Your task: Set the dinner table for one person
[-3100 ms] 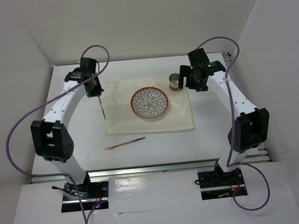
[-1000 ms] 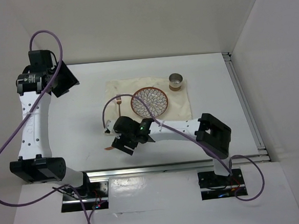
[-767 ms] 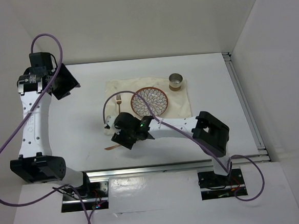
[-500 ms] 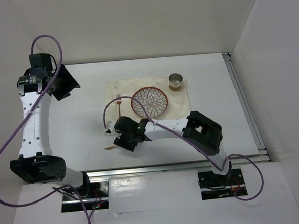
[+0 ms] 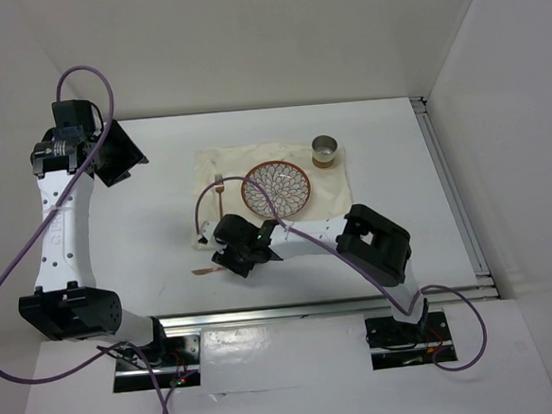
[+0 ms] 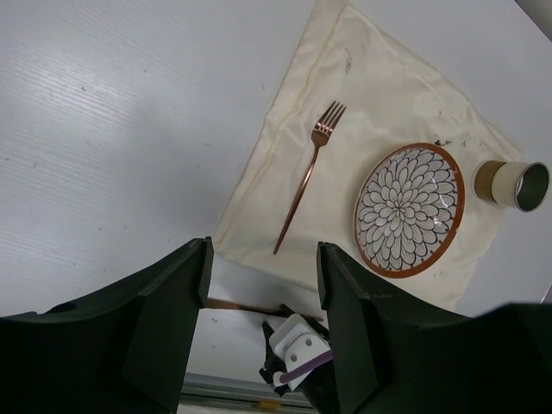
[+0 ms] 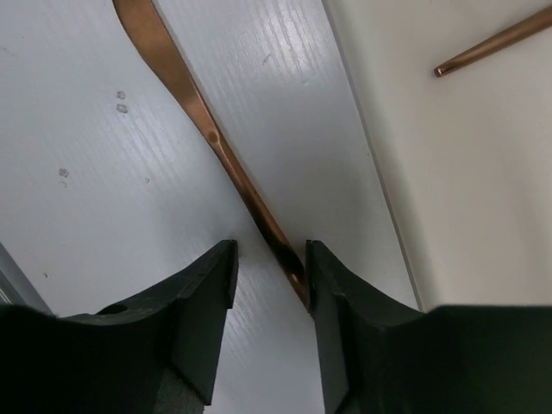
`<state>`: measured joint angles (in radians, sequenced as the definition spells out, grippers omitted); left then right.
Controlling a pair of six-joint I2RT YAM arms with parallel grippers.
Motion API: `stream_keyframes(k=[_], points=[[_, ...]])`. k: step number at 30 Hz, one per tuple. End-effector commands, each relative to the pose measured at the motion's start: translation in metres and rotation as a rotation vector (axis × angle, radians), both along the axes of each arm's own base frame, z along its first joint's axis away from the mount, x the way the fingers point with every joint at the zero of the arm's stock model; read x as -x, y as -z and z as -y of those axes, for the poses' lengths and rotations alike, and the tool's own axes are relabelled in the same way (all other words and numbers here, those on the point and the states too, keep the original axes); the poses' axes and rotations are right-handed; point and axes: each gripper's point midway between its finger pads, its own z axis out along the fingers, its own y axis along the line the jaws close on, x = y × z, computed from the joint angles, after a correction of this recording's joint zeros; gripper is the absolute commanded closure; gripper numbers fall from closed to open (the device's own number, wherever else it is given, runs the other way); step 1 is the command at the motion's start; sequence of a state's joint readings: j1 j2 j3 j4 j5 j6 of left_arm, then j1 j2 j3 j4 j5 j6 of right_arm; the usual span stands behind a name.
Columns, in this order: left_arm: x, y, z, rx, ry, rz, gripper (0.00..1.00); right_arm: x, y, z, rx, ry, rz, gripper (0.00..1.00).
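Overhead and wrist views of a single place setting under way on the dinner table (image 5: pixel 145 235). A cream placemat (image 5: pixel 338 207) lies toward the middle of the far edge and carries a patterned plate (image 5: pixel 277 189) at its centre, a copper fork (image 5: pixel 219 194) just to the plate's left with its tines pointing at the far edge, and a small metal cup (image 5: pixel 325 151) at the mat's far right corner. One copper utensil (image 7: pixel 207 129) lies off the mat on bare tabletop, just beside the mat's near left corner and close to the near edge (its working end is hidden in these views, so knife or spoon cannot be told). The right gripper (image 7: pixel 269 250) is low over this piece, its two fingers parted with the flat handle running between them and no clamping visible. The left gripper (image 6: pixel 263 250) hangs high near the far left corner, its fingers spread wide and holding nothing. Judged from this layout, mat, plate, fork and cup are placed; what is left is to grasp the last utensil and lay it on the mat, probably on the bare strip to the right of the plate.
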<state>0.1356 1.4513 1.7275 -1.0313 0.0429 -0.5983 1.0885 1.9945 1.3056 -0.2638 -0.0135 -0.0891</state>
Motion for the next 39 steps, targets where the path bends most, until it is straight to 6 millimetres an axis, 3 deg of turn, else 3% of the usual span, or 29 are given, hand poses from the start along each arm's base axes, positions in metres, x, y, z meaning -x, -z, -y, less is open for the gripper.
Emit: stream_keyframes(k=[1, 8, 14, 20, 24, 25, 26, 27, 28, 29, 31, 35, 39], points=[[0.002, -0.012, -0.001, -0.011, 0.018, 0.050, 0.32, 0.001, 0.027, 0.012, 0.050, 0.014, -0.013, 0.54], [0.002, -0.012, -0.004, -0.011, 0.008, 0.050, 0.32, 0.015, 0.032, 0.026, 0.093, 0.001, -0.038, 0.81], [0.001, -0.018, -0.005, -0.021, 0.015, 0.068, 0.32, 0.023, -0.010, 0.017, 0.049, -0.001, 0.000, 0.99], [-0.002, -0.026, -0.007, -0.018, 0.012, 0.087, 0.32, 0.014, -0.076, 0.021, -0.021, 0.082, 0.080, 1.00], [-0.005, -0.030, -0.007, -0.005, 0.018, 0.099, 0.32, -0.006, -0.110, 0.053, -0.095, 0.270, 0.060, 1.00], [-0.005, -0.034, -0.007, -0.007, 0.018, 0.109, 0.32, -0.015, -0.105, 0.074, -0.086, 0.340, 0.039, 1.00], [-0.005, -0.034, -0.007, -0.007, 0.018, 0.109, 0.32, -0.020, -0.122, 0.086, -0.138, 0.394, 0.041, 1.00], [-0.005, -0.034, -0.007, -0.007, 0.018, 0.109, 0.32, -0.024, -0.126, 0.097, -0.173, 0.478, 0.012, 1.00], [-0.005, -0.034, -0.005, -0.001, 0.025, 0.111, 0.32, -0.036, -0.117, 0.124, -0.162, 0.581, -0.015, 1.00], [-0.006, -0.031, -0.004, 0.008, 0.032, 0.107, 0.32, -0.039, -0.126, 0.138, -0.194, 0.643, -0.023, 1.00], [-0.008, -0.028, -0.001, 0.018, 0.042, 0.106, 0.32, -0.047, -0.121, 0.175, -0.214, 0.833, -0.083, 1.00], [-0.015, -0.022, 0.001, 0.040, 0.050, 0.098, 0.33, -0.066, -0.116, 0.212, -0.276, 1.067, -0.176, 1.00], [-0.015, -0.022, 0.001, 0.040, 0.050, 0.098, 0.33, -0.089, -0.102, 0.232, -0.269, 1.128, -0.204, 1.00]])
